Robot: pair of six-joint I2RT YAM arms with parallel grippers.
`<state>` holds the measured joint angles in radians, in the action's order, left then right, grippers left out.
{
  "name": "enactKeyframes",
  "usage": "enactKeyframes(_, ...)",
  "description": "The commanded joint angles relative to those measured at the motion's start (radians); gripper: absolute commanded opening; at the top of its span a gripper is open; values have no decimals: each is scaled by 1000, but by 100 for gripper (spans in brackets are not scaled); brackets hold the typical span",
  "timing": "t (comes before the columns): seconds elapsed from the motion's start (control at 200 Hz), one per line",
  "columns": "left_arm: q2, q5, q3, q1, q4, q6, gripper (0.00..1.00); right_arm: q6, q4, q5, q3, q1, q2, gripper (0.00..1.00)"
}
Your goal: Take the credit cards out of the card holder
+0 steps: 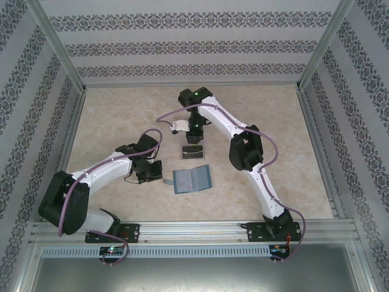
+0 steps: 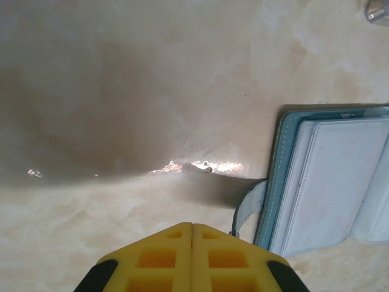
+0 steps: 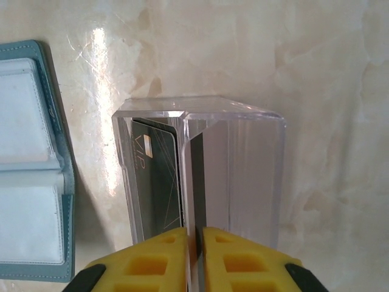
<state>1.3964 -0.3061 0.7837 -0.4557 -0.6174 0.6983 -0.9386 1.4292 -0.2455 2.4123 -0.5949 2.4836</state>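
The card holder lies open on the table, a teal-blue wallet with pale clear pockets. Its strap tab curls out just right of my left gripper, whose jaws are shut with nothing between them. My right gripper is closing on a grey credit card with a dark band, standing on edge in a clear plastic box. A dark credit card marked VIP rests inside that box, left of the grey one.
The clear box stands just beyond the wallet at the table's middle. Patterned walls and metal frame posts enclose the marbled tabletop. An aluminium rail runs along the near edge.
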Motion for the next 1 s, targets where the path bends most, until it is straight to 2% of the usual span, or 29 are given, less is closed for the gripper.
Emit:
enactKeyframes(0.0, 14, -4, 27, 13, -4, -22, 5, 1, 11, -29, -4, 10, 8, 11)
enactKeyframes(0.265, 17, -4, 34, 14, -5, -24, 5, -11, 33, -27, 20, 12, 3, 0)
enactKeyframes(0.53, 22, -6, 33, 13, -7, -25, 5, -28, 66, -46, 54, 14, 21, 0)
enactKeyframes(0.59, 21, -6, 32, 13, -7, -24, 5, -17, 62, -23, 69, 14, 27, 12)
enactKeyframes(0.689, 21, -6, 33, 12, -4, -22, 5, -7, 48, 10, 76, 14, 20, 17)
enactKeyframes(0.999, 18, -6, 32, 13, -2, -22, 5, 10, -50, 111, 33, 14, -33, 22)
